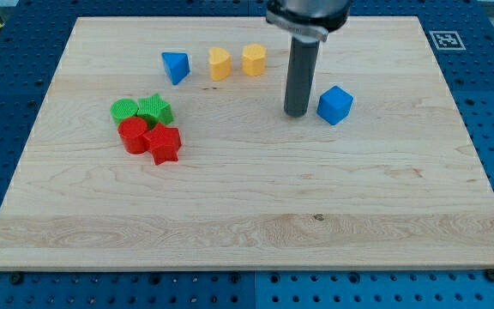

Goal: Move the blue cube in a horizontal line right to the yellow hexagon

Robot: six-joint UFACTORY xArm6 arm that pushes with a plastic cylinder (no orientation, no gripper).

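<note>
Nearest me, the red star [165,143] lies far left of my tip [296,112]. Just right of my tip sits the blue cube [334,105]; the yellow hexagon [253,59] is up-left. No gripper here.

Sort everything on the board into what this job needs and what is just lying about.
Job: blue cube; yellow hexagon; my tip, just left of the cube.

Lying about: blue triangle; other yellow block; two green blocks; red cylinder; red star.
</note>
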